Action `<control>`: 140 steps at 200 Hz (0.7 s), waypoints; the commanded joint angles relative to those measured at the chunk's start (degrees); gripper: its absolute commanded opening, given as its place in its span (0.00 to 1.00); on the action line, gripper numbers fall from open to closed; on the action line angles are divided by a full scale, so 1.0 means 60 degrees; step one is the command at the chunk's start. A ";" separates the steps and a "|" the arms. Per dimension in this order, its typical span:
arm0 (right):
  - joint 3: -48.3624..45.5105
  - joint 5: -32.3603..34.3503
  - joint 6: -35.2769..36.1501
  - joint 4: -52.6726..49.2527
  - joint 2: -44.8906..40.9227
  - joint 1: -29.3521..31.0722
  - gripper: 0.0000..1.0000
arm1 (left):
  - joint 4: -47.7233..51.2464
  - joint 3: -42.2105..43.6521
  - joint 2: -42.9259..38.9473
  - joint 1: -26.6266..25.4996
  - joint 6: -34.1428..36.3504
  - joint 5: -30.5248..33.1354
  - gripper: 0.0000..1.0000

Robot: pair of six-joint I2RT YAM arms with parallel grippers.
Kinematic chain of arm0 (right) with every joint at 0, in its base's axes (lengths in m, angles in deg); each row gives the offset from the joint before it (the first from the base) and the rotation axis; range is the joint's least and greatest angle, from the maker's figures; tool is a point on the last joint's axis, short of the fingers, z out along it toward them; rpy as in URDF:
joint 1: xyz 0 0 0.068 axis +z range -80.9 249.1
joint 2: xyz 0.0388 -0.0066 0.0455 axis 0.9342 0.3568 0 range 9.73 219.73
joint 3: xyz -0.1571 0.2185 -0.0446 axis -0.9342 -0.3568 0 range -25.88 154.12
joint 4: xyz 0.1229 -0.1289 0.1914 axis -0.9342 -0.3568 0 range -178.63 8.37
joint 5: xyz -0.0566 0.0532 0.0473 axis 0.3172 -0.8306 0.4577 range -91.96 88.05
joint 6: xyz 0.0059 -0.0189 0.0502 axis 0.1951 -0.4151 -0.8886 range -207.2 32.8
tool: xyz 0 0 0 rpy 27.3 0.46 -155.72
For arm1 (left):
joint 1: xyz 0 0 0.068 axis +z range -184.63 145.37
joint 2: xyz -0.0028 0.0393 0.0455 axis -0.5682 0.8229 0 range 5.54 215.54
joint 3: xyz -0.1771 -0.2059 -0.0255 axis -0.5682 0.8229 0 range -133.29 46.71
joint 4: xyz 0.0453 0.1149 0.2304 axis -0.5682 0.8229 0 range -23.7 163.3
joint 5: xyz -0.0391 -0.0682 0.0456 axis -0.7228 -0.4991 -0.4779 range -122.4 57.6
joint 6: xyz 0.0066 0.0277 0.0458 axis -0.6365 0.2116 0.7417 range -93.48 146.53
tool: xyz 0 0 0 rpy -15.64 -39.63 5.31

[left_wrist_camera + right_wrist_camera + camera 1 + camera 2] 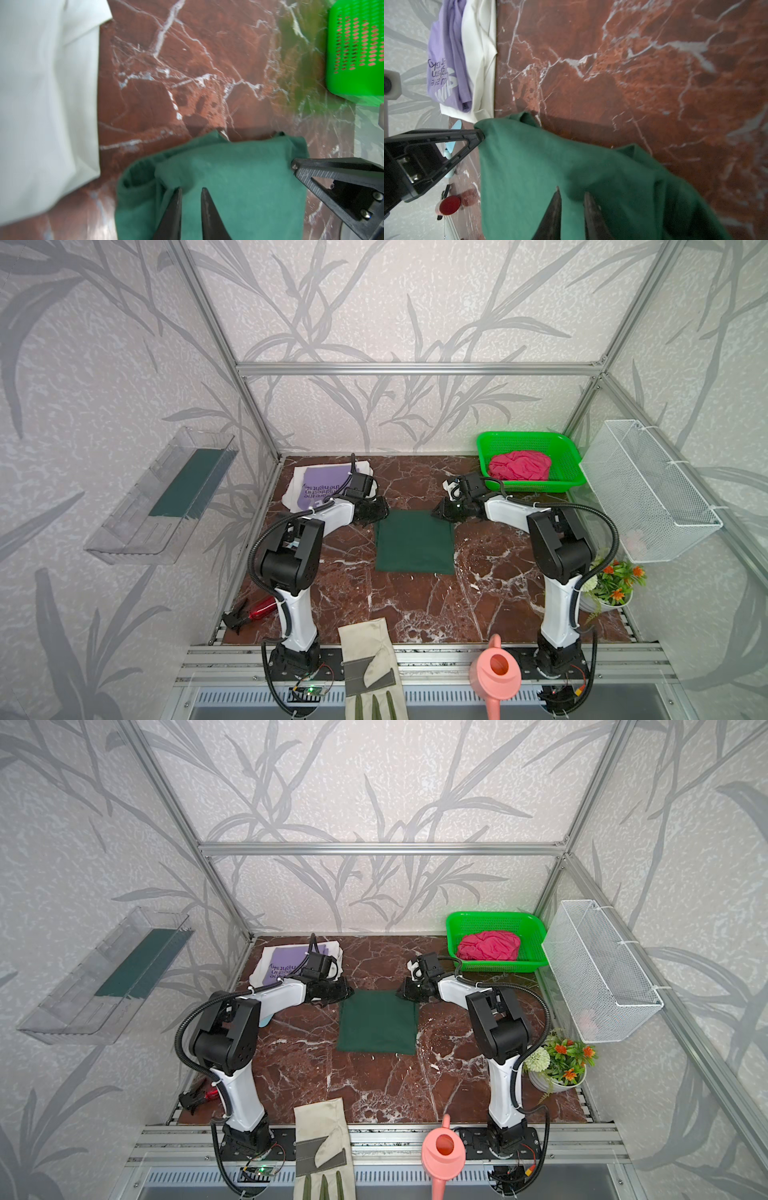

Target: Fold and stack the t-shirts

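Note:
A dark green t-shirt (413,543) (377,1023) lies folded into a rectangle mid-table. My left gripper (379,512) (192,190) is partly open at its far left corner. At the far right corner my right gripper (441,512) (572,191) is partly open too. In both wrist views the far edge of the green cloth (239,176) (539,166) is raised off the marble and casts a shadow. A lilac printed t-shirt (324,485) (446,62) rests on a white t-shirt (293,493) (41,83) at the back left. A pink-red t-shirt (519,465) lies crumpled in the green basket (523,434).
A beige work glove (370,668) and a pink watering can (496,676) sit at the front edge. A flower pot (611,585) stands at the right, a red spray bottle (257,610) at the left. A white wire basket (648,489) and a clear shelf (162,497) hang on the side walls.

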 commanded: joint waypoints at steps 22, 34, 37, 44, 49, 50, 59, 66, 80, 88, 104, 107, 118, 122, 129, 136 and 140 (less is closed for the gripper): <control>0.0139 -0.0331 -0.0153 0.0327 0.0652 -0.0483 0.22 | -0.0452 -0.0161 0.0665 0.0454 0.0078 -0.0294 0.18; -0.0029 -0.0327 -0.0131 0.0383 0.0658 -0.0578 0.22 | -0.0514 -0.0066 0.0743 0.0546 0.0071 -0.0342 0.17; -0.0077 -0.0341 -0.0131 0.0407 0.0645 -0.0604 0.22 | -0.0533 -0.0029 0.0752 0.0562 0.0070 -0.0343 0.17; -0.0154 -0.0348 -0.0127 0.0449 0.0638 -0.0659 0.22 | -0.0578 0.0044 0.0752 0.0592 0.0072 -0.0343 0.17; -0.0202 -0.0370 -0.0117 0.0472 0.0627 -0.0672 0.22 | -0.0618 0.0101 0.0734 0.0607 0.0083 -0.0343 0.17; -0.0213 -0.0374 -0.0117 0.0472 0.0619 -0.0678 0.22 | -0.0645 0.0114 0.0724 0.0611 0.0084 -0.0343 0.17; -0.0252 -0.0427 -0.0103 0.0487 0.0573 -0.0712 0.22 | -0.0769 0.0236 0.0605 0.0615 0.0095 -0.0383 0.17; -0.0276 -0.0422 -0.0059 0.0505 0.0479 -0.0720 0.22 | -0.0807 0.0303 0.0483 0.0625 0.0125 -0.0435 0.17; -0.0323 -0.0384 0.0042 0.0499 0.0161 -0.0712 0.22 | -0.0770 0.0381 0.0096 0.0614 0.0237 -0.0573 0.19; -0.0418 -0.0305 0.0086 0.0464 -0.0129 -0.0712 0.22 | -0.0672 0.0447 -0.0245 0.0614 0.0302 -0.0584 0.22; -0.0729 -0.0074 0.0132 0.0394 -0.0849 -0.0712 0.22 | -0.0318 0.0719 -0.0972 0.0586 0.0335 -0.0507 0.28; -0.0827 -0.0027 0.0132 0.0386 -0.1004 -0.0712 0.22 | -0.0247 0.0770 -0.1105 0.0585 0.0314 -0.0505 0.30; -0.1238 0.0116 0.0090 0.0391 -0.1531 -0.0698 0.23 | 0.0183 0.0996 -0.1496 0.0584 0.0220 -0.0451 0.34; -0.1386 0.0146 0.0051 0.0423 -0.1733 -0.0687 0.24 | 0.0315 0.1079 -0.1618 0.0585 0.0214 -0.0436 0.35; -0.1731 0.0210 -0.0008 0.0483 -0.2112 -0.0658 0.24 | 0.0499 0.1285 -0.1815 0.0571 0.0208 -0.0484 0.37; -0.2015 0.0264 -0.0066 0.0494 -0.2453 -0.0605 0.25 | 0.0621 0.1518 -0.2019 0.0556 0.0210 -0.0538 0.39; -0.2155 0.0280 -0.0092 0.0471 -0.2632 -0.0576 0.26 | 0.0652 0.1685 -0.2134 0.0551 0.0206 -0.0558 0.39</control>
